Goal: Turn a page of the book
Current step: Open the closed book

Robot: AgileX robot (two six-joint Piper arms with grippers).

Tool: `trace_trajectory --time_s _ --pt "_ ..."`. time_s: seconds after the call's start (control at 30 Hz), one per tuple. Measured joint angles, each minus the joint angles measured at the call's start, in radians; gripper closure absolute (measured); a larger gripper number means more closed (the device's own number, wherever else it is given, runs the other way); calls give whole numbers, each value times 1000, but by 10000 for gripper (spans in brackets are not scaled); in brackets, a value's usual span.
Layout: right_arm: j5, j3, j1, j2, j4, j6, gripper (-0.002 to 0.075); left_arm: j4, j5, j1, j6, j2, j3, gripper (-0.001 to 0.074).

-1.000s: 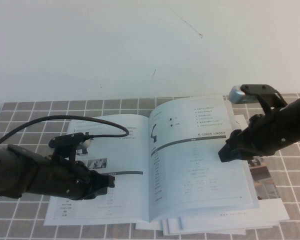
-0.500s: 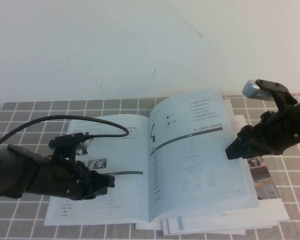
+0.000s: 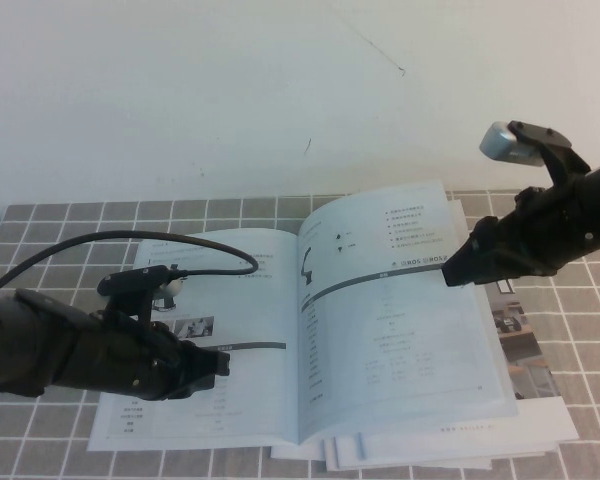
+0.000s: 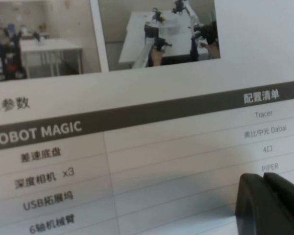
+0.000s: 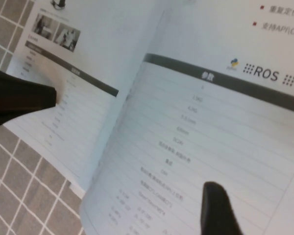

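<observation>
Page (image 3: 400, 320) — seemingly glossy paper.

high view: raised on the robot's side, angled down at the tiled counter (image 3: 60, 225), taking in the whole open book (image 3: 310, 340) and both arms.
left wrist view: very near the left-hand sheet, facing down onto its print; left claw (image 4: 272, 203) at the frame edge.
right wrist view: close above the page (image 5: 206, 127), looking across the spine; one finger (image 5: 218, 208) shows.
shared: the grey table band appears in both the high and right wrist views.
</observation>
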Motion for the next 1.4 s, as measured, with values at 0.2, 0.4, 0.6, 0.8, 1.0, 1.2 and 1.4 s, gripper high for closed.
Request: trace_trajectory --time_s 0.2,0.4,0.6,0.8,1.0,1.2,1.4 --pt "24 0 0 75 -8 1 372 0 0 0 15 0 0 738" --pt "24 0 0 107 -12 4 372 0 -2 0 17 0 0 738" --pt "24 0 -6 109 -14 4 372 0 -2 0 17 0 0 738" --pt "35 0 -15 109 -14 5 372 0 -2 0 17 0 0 738" --pt "56 0 -15 109 -14 5 372 0 -2 0 17 0 0 738" --pt "64 0 -15 109 -39 5 372 0 -2 0 17 0 0 738" --pt "69 0 -15 109 -43 6 372 0 -2 0 17 0 0 738"
